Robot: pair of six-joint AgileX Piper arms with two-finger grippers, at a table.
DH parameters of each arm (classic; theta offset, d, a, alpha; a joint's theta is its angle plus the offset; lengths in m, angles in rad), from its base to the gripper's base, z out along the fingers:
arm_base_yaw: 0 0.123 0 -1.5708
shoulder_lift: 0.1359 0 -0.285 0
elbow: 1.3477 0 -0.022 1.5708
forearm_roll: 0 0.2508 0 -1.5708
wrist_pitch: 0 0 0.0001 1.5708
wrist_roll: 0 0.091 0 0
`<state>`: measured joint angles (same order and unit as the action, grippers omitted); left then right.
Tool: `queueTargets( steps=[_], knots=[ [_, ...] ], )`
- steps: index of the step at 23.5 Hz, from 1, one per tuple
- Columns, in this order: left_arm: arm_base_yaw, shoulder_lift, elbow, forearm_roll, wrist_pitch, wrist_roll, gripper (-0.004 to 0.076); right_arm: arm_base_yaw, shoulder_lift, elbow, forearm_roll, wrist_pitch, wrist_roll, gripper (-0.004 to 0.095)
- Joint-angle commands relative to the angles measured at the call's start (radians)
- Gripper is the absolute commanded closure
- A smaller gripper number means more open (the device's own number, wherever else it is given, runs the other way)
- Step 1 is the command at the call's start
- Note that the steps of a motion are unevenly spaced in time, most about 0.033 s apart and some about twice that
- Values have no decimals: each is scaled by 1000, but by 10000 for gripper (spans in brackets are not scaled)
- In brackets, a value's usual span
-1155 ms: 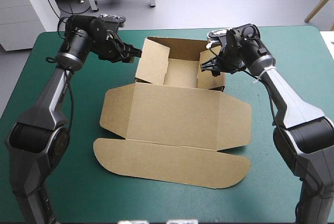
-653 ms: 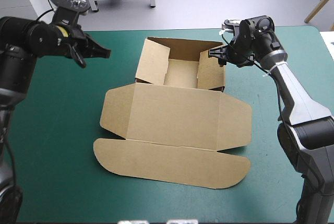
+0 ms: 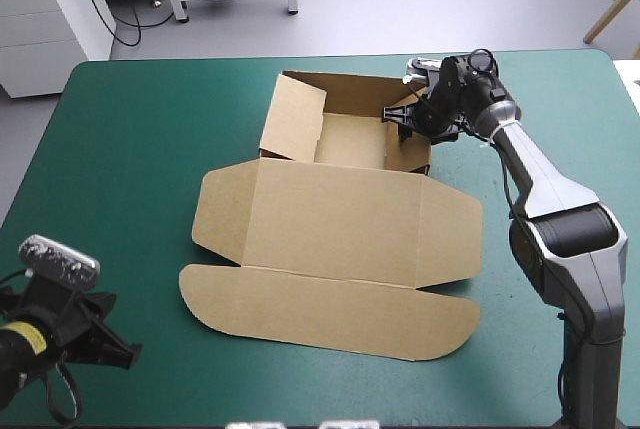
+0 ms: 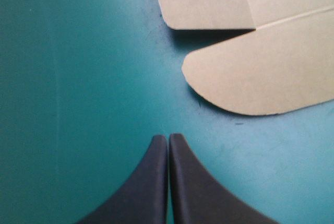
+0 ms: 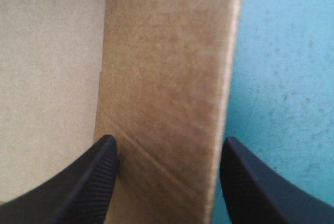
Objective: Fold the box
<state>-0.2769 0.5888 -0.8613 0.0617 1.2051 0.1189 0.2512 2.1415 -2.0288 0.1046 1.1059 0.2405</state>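
Note:
The brown box [image 3: 335, 219] lies mid-table: an open tray with raised walls on the far side, and its lid with a rounded flap [image 4: 271, 72] flat on the near side. My right gripper [image 3: 405, 121] is open and straddles the tray's right wall [image 5: 167, 78], one black finger [image 5: 99, 166] inside the tray and the other outside; in the right wrist view the right gripper [image 5: 168, 141] shows that wall between its tips. My left gripper [image 3: 125, 354] is shut and holds nothing, raised above the table's near left corner. Seen from its wrist, the left gripper [image 4: 168, 138] points toward the lid's rounded corner.
Two side flaps [image 3: 220, 214] spread flat on the teal-green cover [image 3: 130, 149] at either end of the lid panel. The table's right edge [image 3: 625, 99] runs just beyond the right arm.
The left arm has swung away from the tray's left wall back to the near left corner, and its fingers have shut. The right gripper has stayed open at the tray's right wall.

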Motion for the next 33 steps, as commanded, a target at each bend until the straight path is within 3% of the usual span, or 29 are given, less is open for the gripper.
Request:
queueTargets(
  steps=[1, 4, 8, 15, 21, 33],
  knots=[
    [-3, -97, 71, 8, -61, -2, 734, -6, -61, -37, -7, -35, 4, 453],
    [-3, -162, 152, 8, -52, -10, 734, -6, -61, -37, -9, -32, -3, 613],
    [-3, -216, 236, 0, -46, -14, 734, -6, -61, -37, -16, -19, -28, 910],
    [-3, -232, 333, 5, -29, -44, 734, -20, -59, -49, -68, 87, -24, 922],
    [-3, -232, 333, 14, -29, -44, 734, -128, -133, -56, -70, 100, -58, 922],
    [-3, -232, 333, 14, -17, -44, 734, -705, -361, 262, -138, 98, -241, 922]
  ],
)
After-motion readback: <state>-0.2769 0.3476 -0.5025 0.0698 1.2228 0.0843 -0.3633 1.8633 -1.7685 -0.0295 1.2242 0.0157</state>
